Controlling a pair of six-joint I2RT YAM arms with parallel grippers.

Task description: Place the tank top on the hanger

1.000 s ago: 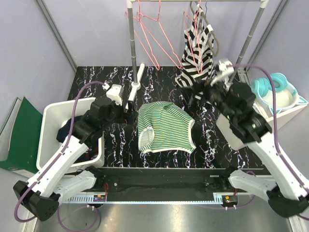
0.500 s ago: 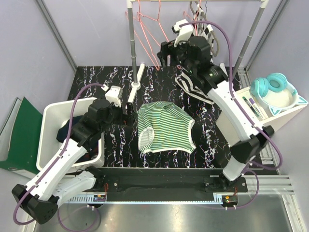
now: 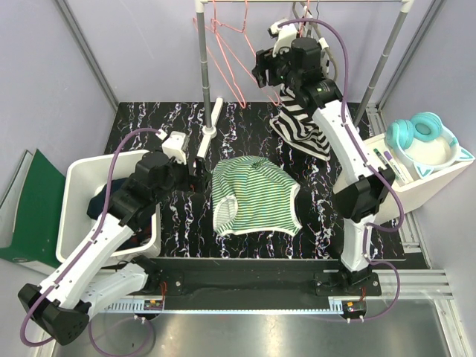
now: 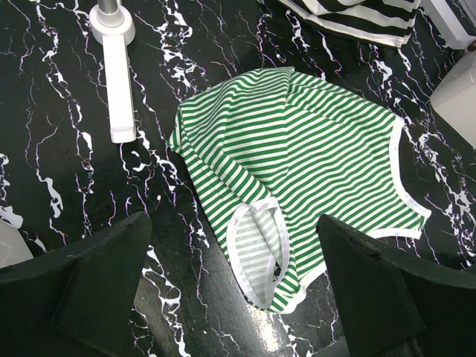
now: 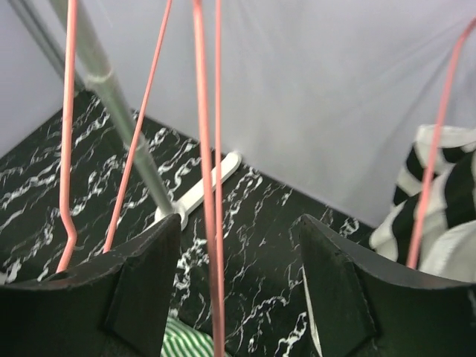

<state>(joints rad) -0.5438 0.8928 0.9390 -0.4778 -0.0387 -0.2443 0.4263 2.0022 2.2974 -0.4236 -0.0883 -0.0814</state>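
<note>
The green-and-white striped tank top (image 3: 256, 195) lies crumpled flat on the black marbled table; in the left wrist view (image 4: 297, 171) its white-trimmed armhole faces me. My left gripper (image 3: 198, 171) hovers open and empty just left of it (image 4: 234, 223). Thin salmon-pink wire hangers (image 3: 242, 63) hang on the rail at the back. My right gripper (image 3: 262, 71) is raised to them and open. In the right wrist view (image 5: 239, 223), two pink hanger wires (image 5: 212, 193) run down between the jaws, nearer the left finger (image 5: 126, 290). I cannot tell if they touch it.
The rack's grey pole (image 3: 204, 67) stands on a white foot (image 3: 216, 111). A black-and-white striped garment (image 3: 305, 111) hangs right of the pink hangers. A white bin (image 3: 78, 186) with a dark garment (image 3: 100, 204) is at the left; teal headphones (image 3: 424, 134) at the right.
My right arm has swung from the table's right side back to the rail, bringing its open gripper to the pink hangers. The left arm and the tank top have not moved.
</note>
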